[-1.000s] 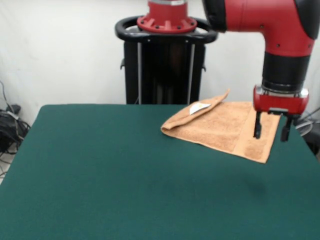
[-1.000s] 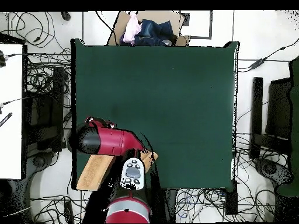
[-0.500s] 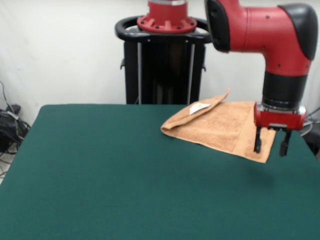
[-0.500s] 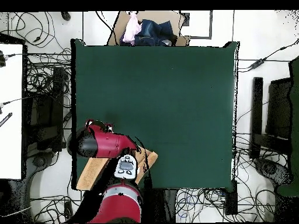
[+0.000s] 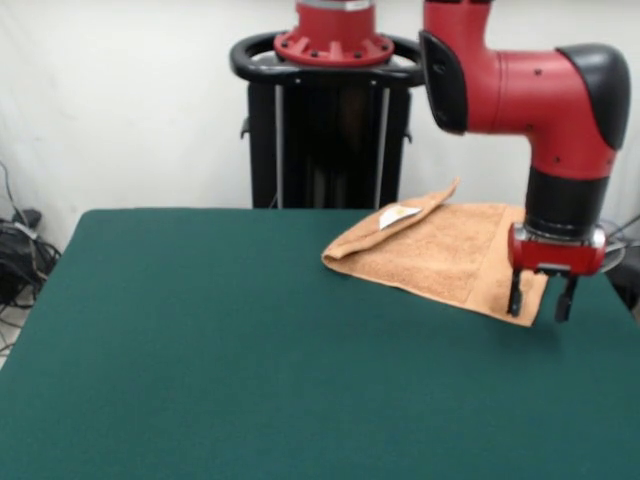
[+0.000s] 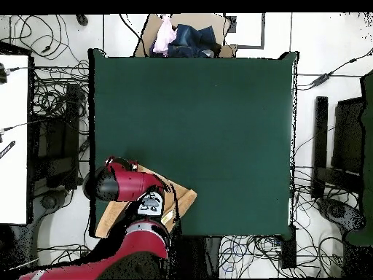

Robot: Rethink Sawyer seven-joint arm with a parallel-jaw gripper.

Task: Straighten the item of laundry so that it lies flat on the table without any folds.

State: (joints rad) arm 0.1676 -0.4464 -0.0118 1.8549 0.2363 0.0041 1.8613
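The item of laundry [image 5: 440,250], a peach-orange towel, lies at the table's [image 5: 200,350] far right. Its far left part is folded over, and a white label [image 5: 398,215] shows on the fold. My gripper [image 5: 537,299] hangs open just above the towel's near right corner. One finger [image 5: 515,297] is in front of the corner, the other off the towel's edge over the green top. In the overhead view the arm's wrist [image 6: 109,182] covers the gripper, and only strips of the towel [image 6: 111,220] show at a corner of the table [image 6: 197,124].
The table's right edge in the front view runs close beside the gripper. Beyond the table's top edge in the overhead view stands a cardboard box [image 6: 186,36] of clothes. Cables [image 6: 51,131] lie on the floor around the table.
The gripper has come down and shifted slightly toward the towel's near right corner, staying open. The towel has not moved.
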